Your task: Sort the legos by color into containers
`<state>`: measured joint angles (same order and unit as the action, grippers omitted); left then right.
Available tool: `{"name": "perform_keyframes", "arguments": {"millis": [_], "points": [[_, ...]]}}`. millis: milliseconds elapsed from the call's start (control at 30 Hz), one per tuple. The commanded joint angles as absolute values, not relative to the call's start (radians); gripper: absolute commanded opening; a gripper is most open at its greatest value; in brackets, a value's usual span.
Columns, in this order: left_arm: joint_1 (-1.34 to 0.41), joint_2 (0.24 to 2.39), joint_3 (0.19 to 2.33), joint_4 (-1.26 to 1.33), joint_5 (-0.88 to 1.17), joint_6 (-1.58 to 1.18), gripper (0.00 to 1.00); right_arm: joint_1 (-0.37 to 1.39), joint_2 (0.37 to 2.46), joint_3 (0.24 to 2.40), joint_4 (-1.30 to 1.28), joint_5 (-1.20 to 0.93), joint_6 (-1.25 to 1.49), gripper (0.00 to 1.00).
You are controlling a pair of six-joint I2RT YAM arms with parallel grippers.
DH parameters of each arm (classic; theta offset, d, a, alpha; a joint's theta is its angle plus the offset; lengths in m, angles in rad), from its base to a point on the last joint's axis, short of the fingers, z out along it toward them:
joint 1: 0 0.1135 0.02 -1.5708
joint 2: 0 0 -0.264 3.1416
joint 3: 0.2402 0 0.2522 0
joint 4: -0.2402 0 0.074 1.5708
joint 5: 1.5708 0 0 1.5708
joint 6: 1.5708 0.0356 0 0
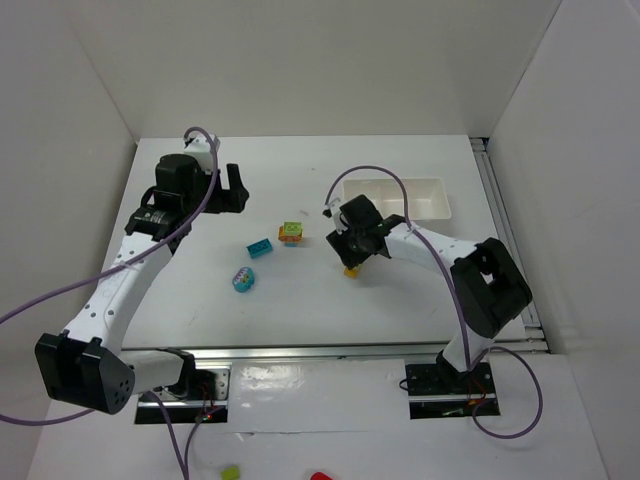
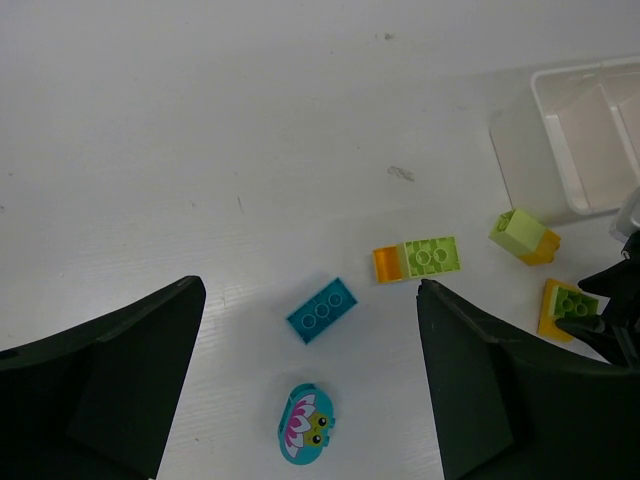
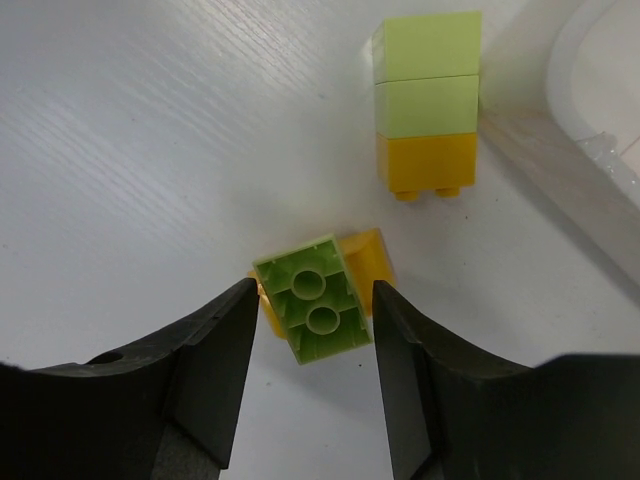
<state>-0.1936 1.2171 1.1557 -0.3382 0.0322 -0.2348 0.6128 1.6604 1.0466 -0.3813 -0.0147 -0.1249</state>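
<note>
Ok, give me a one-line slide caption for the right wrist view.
Right gripper brackets a green-on-yellow lego, with a taller green-and-yellow stack and the white tray beyond.

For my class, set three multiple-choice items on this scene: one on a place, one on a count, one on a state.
1. Where on the table is the white tray?
A) near left corner
B) far side, right of centre
C) under the left arm

2. How many cyan pieces lie on the table?
A) one
B) two
C) four

3. How is the left gripper?
A) shut on a brick
B) open, empty
C) inside the tray

Answers:
1 B: the top view shows it by the far edge, right of the middle.
2 B: a cyan brick and a rounded cyan piece.
3 B: the left wrist view shows its fingers wide apart, holding nothing.
</note>
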Motion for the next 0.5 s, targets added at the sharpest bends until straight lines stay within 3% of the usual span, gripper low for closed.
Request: {"name": "perform_keyframes", "arguments": {"millis": [0, 367, 467], "points": [[-0.198, 1.216, 1.18, -0.324, 0.046, -0.216, 0.96, 0.62, 1.663, 1.043, -0.338, -0.011, -0.133, 0.56], [-0.207, 1.246, 1.189, -0.333, 0.055, -0.216, 0.95, 0.62, 1.672, 0.996, -0.319, -0.005, -0.115, 0.51], [-0.207, 1.246, 1.189, -0.333, 0.055, -0.216, 0.93, 0.62, 1.663, 0.996, -0.319, 0.006, -0.104, 0.43]]}}
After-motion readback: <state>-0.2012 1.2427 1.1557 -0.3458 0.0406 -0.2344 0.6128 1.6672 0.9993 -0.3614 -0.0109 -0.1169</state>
